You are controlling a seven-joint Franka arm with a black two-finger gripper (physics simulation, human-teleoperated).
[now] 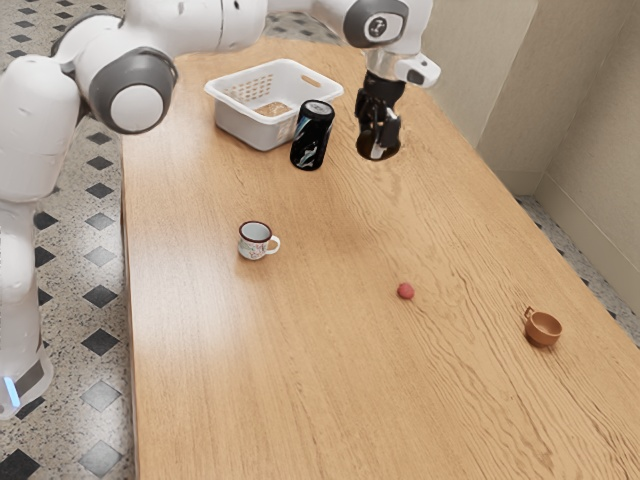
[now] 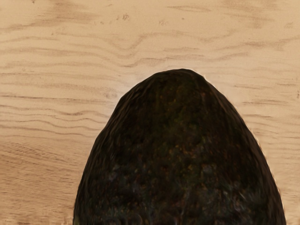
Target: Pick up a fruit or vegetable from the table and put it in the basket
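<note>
The black gripper (image 1: 379, 125) is at the far part of the table in the exterior view, shut on a dark avocado (image 1: 377, 147), whose lower end sticks out below the fingers. In the wrist view the avocado (image 2: 180, 154) looms large and dark at the lower edge, with wood grain around it. The white basket (image 1: 255, 128) stands to the exterior view's left of the gripper, with something brownish inside. A small red round fruit (image 1: 405, 291) lies on the table.
A black can (image 1: 312, 136) stands between the basket and the gripper, close to the basket's side. A white mug with a dark rim (image 1: 255, 241) and an orange-brown cup (image 1: 542, 328) are elsewhere on the wooden table (image 1: 300, 400).
</note>
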